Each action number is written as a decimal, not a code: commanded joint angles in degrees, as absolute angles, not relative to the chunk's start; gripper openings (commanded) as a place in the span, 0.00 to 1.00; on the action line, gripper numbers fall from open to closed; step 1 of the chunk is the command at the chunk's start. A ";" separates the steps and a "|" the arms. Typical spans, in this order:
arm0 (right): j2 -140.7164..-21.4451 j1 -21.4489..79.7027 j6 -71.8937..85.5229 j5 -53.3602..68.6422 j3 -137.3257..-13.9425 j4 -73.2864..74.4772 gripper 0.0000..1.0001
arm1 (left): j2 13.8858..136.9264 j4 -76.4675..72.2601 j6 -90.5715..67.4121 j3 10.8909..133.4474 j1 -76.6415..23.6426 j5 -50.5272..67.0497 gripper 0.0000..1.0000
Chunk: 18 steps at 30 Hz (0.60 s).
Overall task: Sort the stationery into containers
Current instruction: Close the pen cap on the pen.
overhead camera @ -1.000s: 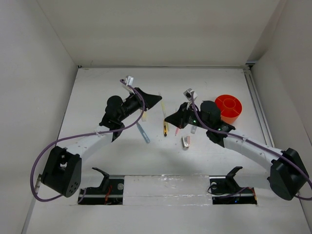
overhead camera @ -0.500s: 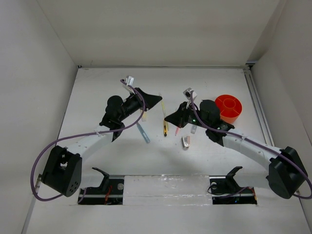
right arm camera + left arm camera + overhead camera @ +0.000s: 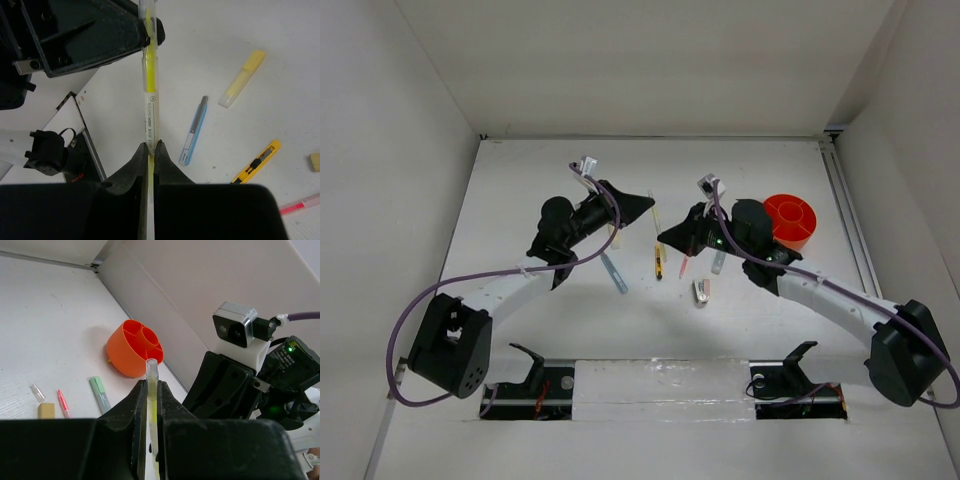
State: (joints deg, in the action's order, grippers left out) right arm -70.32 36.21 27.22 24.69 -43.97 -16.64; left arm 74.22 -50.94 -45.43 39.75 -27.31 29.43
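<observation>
The round orange tub [image 3: 790, 218] stands on the white bench [image 3: 520, 180], at about 2 o'clock from the bench's middle in the top view. It is smooth plastic, with a round centre cell and curved cells around it made by thin dividers. In the cells that I can see there is only orange plastic.

My left hand [image 3: 152, 387] and right hand [image 3: 151, 147] are both clamped on one yellow highlighter [image 3: 150, 95], each on one end, so it is held above the bench between them. Its barrel is clear plastic with yellow inside. I read "HIGHLIGHTER" along it; the other print is too small for me.

On the bench, at 6 o'clock from the hands in the top view, lies a flat yellow-black cutter [image 3: 256, 162]. At 8 o'clock lie a thin blue cutter [image 3: 194, 131] and a pale yellow marker [image 3: 241, 79]. Near the tub, at its 8 o'clock, lie a pale green marker [image 3: 100, 394], a thin red pen [image 3: 63, 404] and a tan eraser cube [image 3: 46, 410]. The small grey-pink piece [image 3: 701, 291] lies at 5 o'clock from the right hand.
</observation>
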 commanded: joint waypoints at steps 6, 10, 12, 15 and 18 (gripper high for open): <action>-72.33 35.16 26.98 25.93 -51.67 -21.18 0.00 | 75.15 -57.91 -45.62 38.41 -27.51 33.57 0.00; -73.47 35.16 26.98 25.93 -52.90 -23.02 0.00 | 75.15 -57.92 -46.14 38.41 -27.51 34.10 0.00; -73.48 34.63 28.64 25.93 -52.91 -25.92 0.00 | 75.15 -58.45 -46.75 38.41 -27.51 34.10 0.00; -74.88 34.01 29.27 27.33 -54.40 -28.12 0.00 | 75.76 -59.15 -46.76 38.41 -27.51 35.33 0.00; -75.41 32.70 29.27 28.04 -56.33 -27.43 0.00 | 76.29 -59.15 -46.14 38.41 -28.04 35.86 0.00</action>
